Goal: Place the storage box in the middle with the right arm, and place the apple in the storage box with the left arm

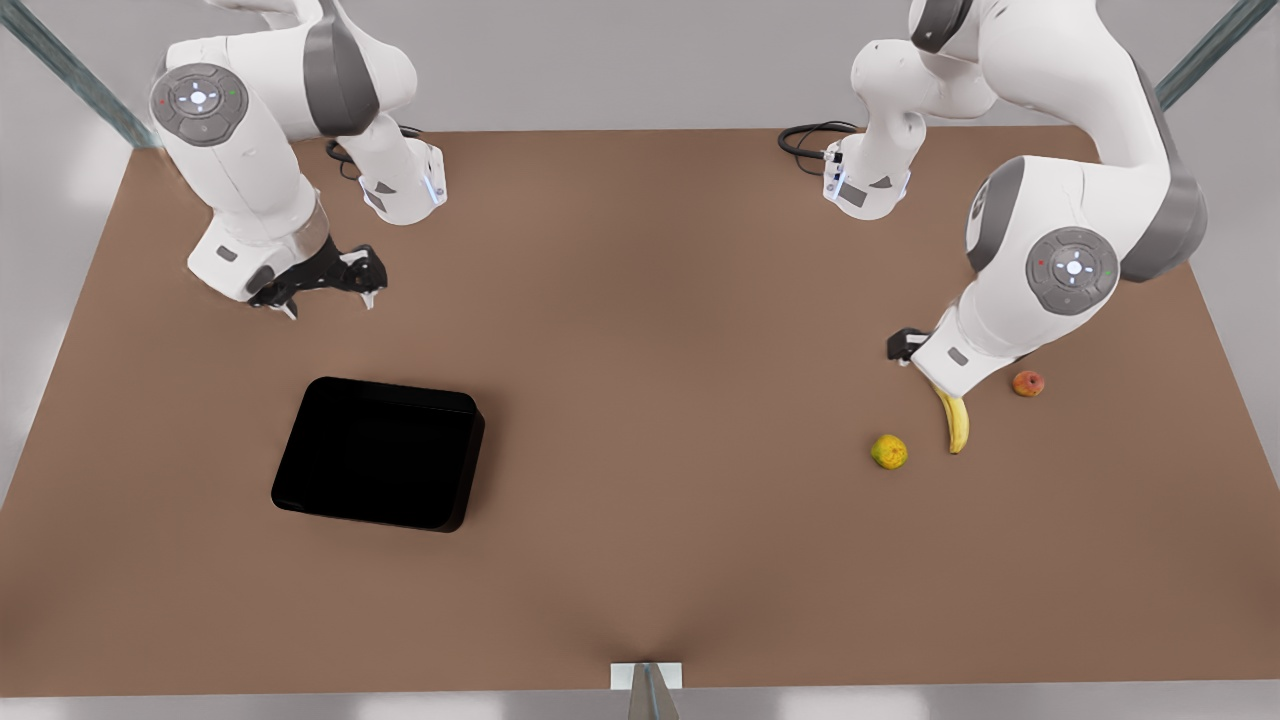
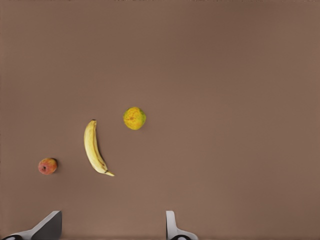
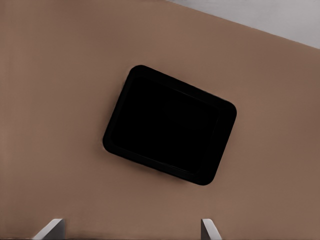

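Fingers of left gripper (image 2: 112,226) & right gripper (image 3: 132,229) spread, empty; no legible writing.

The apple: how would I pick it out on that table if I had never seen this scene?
Look to the front view's right of the brown table, where three fruits lie below a white arm. The apple is the small red-orange one, rightmost, beyond the banana and the lumpy yellow-green fruit.

front view looks down at table (image 1: 640,300); wrist views look downward.
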Action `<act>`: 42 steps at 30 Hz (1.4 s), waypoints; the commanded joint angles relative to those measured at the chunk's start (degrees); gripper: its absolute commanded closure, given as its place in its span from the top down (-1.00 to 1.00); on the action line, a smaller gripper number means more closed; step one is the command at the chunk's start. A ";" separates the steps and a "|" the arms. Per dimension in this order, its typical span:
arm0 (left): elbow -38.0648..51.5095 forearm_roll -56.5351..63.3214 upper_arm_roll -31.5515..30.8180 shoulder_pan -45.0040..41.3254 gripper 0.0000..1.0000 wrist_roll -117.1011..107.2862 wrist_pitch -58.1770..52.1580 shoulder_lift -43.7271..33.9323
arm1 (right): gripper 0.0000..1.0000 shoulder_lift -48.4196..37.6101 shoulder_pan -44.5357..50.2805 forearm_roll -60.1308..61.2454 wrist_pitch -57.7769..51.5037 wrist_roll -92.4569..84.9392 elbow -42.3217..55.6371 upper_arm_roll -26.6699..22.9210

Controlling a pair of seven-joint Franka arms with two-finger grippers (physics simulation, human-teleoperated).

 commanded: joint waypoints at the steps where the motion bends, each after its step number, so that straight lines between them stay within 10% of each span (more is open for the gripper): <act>1: 0.00 0.40 0.00 0.00 1.00 0.01 -0.10 -0.05 | 1.00 -0.01 -6.35 0.00 0.00 0.00 -0.04 -0.04; 19: -10.10 2.60 -2.64 16.96 1.00 7.65 -1.06 -4.62 | 1.00 15.55 -10.48 0.09 22.76 0.00 -6.19 -3.21; 32: -40.60 3.48 -2.72 28.21 1.00 15.92 29.08 -6.64 | 1.00 21.17 -20.85 -0.53 32.52 -5.62 -9.18 -3.38; 42: -42.36 2.78 -2.81 36.65 1.00 26.55 35.15 1.36 | 1.00 16.17 -12.16 1.41 20.66 3.95 -7.07 -2.07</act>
